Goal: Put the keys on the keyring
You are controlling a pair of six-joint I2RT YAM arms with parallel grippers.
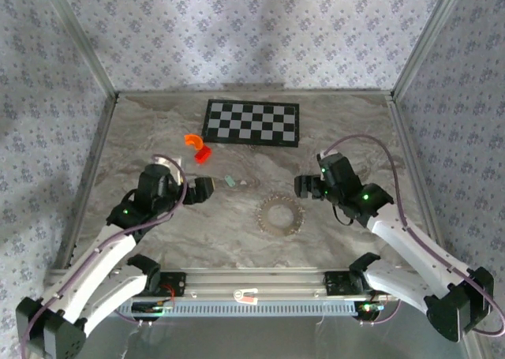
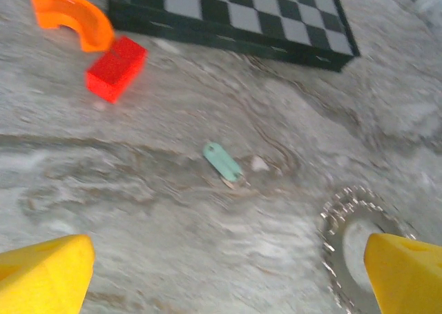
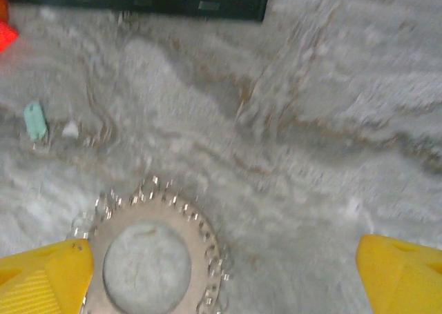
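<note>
The keys, a tiny pale teal flat piece (image 1: pixel 230 181), lie on the marbled table just right of my left gripper (image 1: pixel 205 189). In the left wrist view the keys (image 2: pixel 222 161) sit ahead of the open left gripper (image 2: pixel 224 279), well clear of its yellow fingers (image 2: pixel 43 276). The keyring (image 1: pixel 295 217), a silvery beaded loop, lies flat at mid-table, below and left of my right gripper (image 1: pixel 304 187). The open right gripper (image 3: pixel 224 279) hovers with the keyring (image 3: pixel 199 239) beside its left finger (image 3: pixel 45 281). The keys (image 3: pixel 34 119) lie farther left. Neither gripper holds anything.
A black-and-white checkerboard (image 1: pixel 252 122) lies at the back of the table. An orange curved piece (image 1: pixel 194 141) and a red block (image 1: pixel 203 155) sit left of it, beyond the keys. Patterned walls close in the table on three sides.
</note>
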